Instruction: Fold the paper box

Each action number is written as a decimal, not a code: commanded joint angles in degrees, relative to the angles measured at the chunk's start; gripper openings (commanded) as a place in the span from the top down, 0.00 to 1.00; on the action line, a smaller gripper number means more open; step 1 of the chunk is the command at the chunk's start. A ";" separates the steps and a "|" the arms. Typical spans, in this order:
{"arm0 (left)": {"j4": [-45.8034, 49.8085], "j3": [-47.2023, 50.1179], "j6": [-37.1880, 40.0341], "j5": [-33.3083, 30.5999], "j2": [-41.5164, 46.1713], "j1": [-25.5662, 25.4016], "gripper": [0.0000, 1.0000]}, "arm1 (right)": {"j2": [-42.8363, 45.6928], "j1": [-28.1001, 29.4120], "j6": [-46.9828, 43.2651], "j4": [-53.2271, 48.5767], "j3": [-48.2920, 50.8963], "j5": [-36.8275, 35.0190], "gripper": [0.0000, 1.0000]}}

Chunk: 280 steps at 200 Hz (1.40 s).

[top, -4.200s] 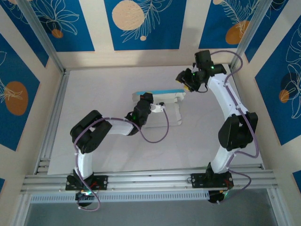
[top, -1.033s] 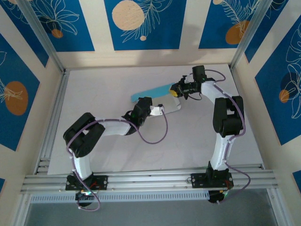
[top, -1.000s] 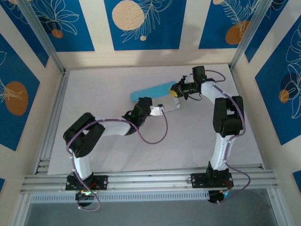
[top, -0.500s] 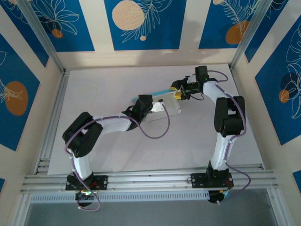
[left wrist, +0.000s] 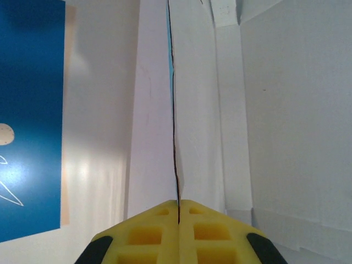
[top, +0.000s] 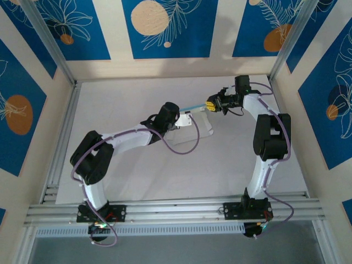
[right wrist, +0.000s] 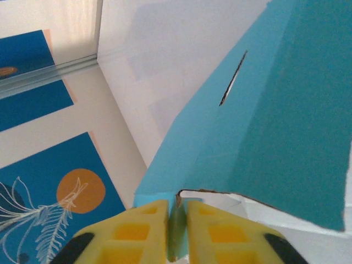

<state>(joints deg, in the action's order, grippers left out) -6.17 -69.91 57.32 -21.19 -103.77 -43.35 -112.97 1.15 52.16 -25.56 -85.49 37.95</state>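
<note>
The paper box (top: pixel 202 125) is a partly folded card sheet held up between both grippers, near the middle of the white table. From above it shows as a thin light-blue edge and a white panel. My left gripper (top: pixel 185 117) is shut on the sheet's edge. In the left wrist view its yellow fingertips (left wrist: pixel 177 208) pinch the card edge-on, with the white paper box (left wrist: pixel 151 137) running away from them. My right gripper (top: pixel 208 104) is shut on a light-blue tab. Its fingertips (right wrist: pixel 177 213) clamp the blue paper box (right wrist: pixel 264 110), which has a slit in it.
The white table mat (top: pixel 126 165) is bounded by aluminium rails on the left (top: pixel 60 137) and along the front (top: pixel 176 209). Blue-patterned walls stand close behind and to the right of the right arm (top: pixel 269 137).
Both grippers have turned the sheet. Its blue side has tilted from facing up to standing almost on edge. The left gripper has stayed in about the same place.
</note>
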 commanded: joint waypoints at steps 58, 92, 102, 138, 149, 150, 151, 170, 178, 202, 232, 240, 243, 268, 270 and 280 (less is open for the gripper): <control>3.26 -1.63 -0.89 1.10 1.64 0.37 1.00 | 1.90 0.35 1.62 -5.09 -0.99 2.53 1.00; 3.69 -2.07 -0.82 1.16 1.37 0.29 1.00 | 2.66 0.26 2.06 -6.82 -0.64 -0.47 1.00; 3.79 -2.22 -0.74 1.12 1.43 0.29 1.00 | 2.63 0.25 2.32 -6.89 -0.64 -0.27 1.00; 4.77 -2.94 -0.79 1.23 1.33 0.26 1.00 | 2.72 0.45 2.39 -7.98 -2.11 -1.73 0.98; 4.77 -3.03 -0.81 1.31 1.45 0.37 1.00 | 2.93 0.39 1.46 -9.76 -3.32 -2.92 0.60; 4.77 -3.04 -0.81 1.28 1.41 0.37 1.00 | 2.93 0.41 1.37 -10.07 -3.43 -3.08 0.58; 4.77 -3.04 -0.81 1.26 1.44 0.37 1.00 | 2.93 0.38 1.24 -10.41 -3.66 -3.16 0.57; 4.84 -3.48 -0.85 1.35 1.76 0.67 1.00 | 3.83 0.03 -0.36 -14.03 -5.41 -5.16 0.50; 5.14 -3.72 -0.96 1.51 1.94 0.84 1.00 | 4.59 0.00 -0.79 -15.13 -5.63 -5.84 0.46; 5.98 -4.80 -0.54 2.08 1.99 1.43 1.00 | 7.25 0.50 -5.53 -20.77 -8.07 -9.90 0.43; 2.58 -3.92 1.47 1.94 0.47 1.75 1.00 | 10.18 0.62 -11.56 -25.80 -9.60 -18.13 0.46; 2.16 -3.75 1.79 1.96 -0.21 1.81 1.00 | 10.27 0.44 -12.59 -26.62 -9.86 -20.53 0.47; 1.87 -3.74 1.95 1.80 -0.40 1.84 1.00 | 10.25 0.37 -12.95 -26.91 -10.05 -21.48 0.47; -0.54 -4.07 3.02 1.56 -2.08 2.54 1.00 | 8.25 -0.09 -13.97 -28.18 -12.18 -24.35 0.48; -0.57 -4.20 3.12 1.56 -2.26 2.57 1.00 | 7.85 -0.15 -13.98 -28.31 -12.54 -24.43 0.48; -1.51 -4.57 3.98 1.03 -2.89 3.00 1.00 | 6.48 -0.26 -14.10 -28.64 -13.93 -24.21 0.48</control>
<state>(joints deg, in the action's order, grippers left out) -4.67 -73.03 59.05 -20.10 -104.38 -41.82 -103.66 1.39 40.86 -49.98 -96.38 17.45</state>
